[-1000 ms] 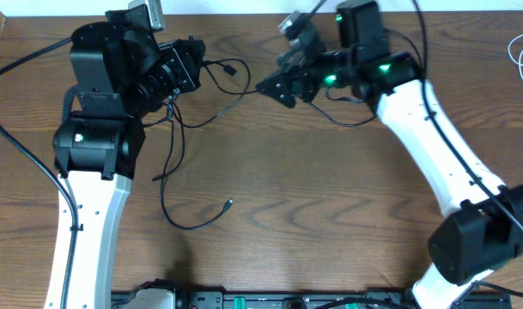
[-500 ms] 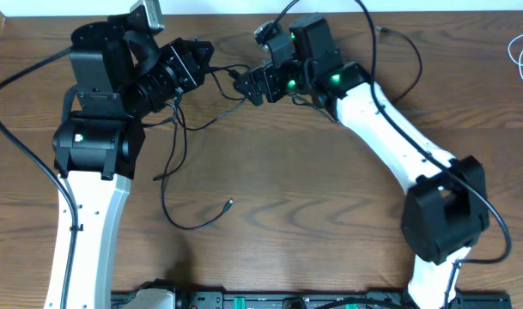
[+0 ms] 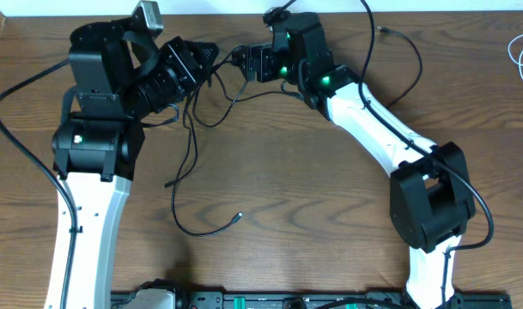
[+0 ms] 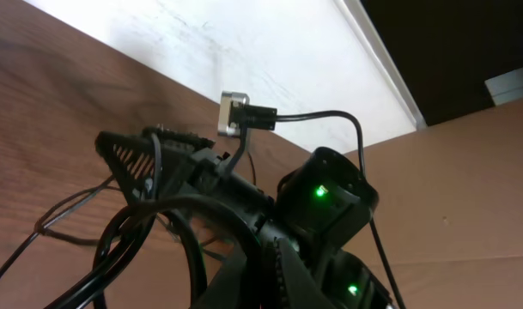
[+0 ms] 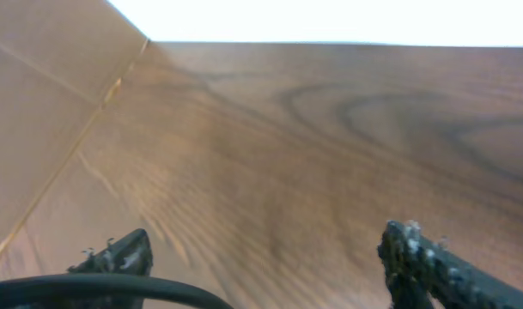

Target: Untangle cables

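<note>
Black cables (image 3: 189,129) hung from left gripper (image 3: 206,57), clamped shut on them, tails on table (image 3: 313,189). Right gripper (image 3: 244,63) gaped beside the tangle. Best bet was to pinch one strand only and draw it away slowly.

Robotics lab, left arm (image 3: 94,206), right arm (image 3: 373,129), wooden table (image 3: 287,215)

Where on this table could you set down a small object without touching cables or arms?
Bare wood lies in the middle, between the black cables and the right arm, and again between that arm and the white cable. It is crowded at the far edge, around the left hand and right hand.
</note>
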Motion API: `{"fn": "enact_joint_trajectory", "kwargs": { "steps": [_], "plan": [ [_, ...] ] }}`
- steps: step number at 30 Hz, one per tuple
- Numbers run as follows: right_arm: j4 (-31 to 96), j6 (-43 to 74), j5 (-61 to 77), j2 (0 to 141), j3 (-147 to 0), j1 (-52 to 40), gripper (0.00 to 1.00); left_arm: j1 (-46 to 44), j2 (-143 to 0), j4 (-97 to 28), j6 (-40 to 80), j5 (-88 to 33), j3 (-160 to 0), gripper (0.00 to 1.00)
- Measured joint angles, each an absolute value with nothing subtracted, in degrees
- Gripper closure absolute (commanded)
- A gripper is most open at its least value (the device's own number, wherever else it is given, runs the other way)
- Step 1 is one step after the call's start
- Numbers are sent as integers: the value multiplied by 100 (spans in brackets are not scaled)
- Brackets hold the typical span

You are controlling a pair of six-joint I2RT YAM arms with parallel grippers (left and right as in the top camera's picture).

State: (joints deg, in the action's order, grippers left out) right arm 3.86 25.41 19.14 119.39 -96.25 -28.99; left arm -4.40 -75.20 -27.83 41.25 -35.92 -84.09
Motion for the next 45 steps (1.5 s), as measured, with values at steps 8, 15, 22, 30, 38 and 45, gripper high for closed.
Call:
{"fn": "enact_joint_trajectory", "kwargs": {
  "steps": [8, 15, 22, 30, 38, 45],
  "plan": [
    [624, 2849, 1562, 12258, -9625, -2921, 86, -440, -7487, -2781, 4193, -3568, -8409, 92],
    [1946, 2440, 1319, 12285, -9638, -2434, 99, -419, -7487, -2904, 3719, -2965, -8409, 92],
    [3385, 1800, 1129, 12075, -9636, -1059, 99, -156, -7489, -3557, 3026, -1179, -8407, 93],
    [4064, 1455, 985, 11024, -9636, 377, 99, 307, -7695, -3903, 2456, 248, -8407, 93],
    [4300, 1278, 921, 10578, -9638, 1306, 99, 672, -7953, -3918, 2060, 602, -8407, 92],
    [4145, 1022, 1365, 10575, -9638, 1601, 99, 705, -7953, -3970, 1918, 633, -8407, 92]
  ]
}}
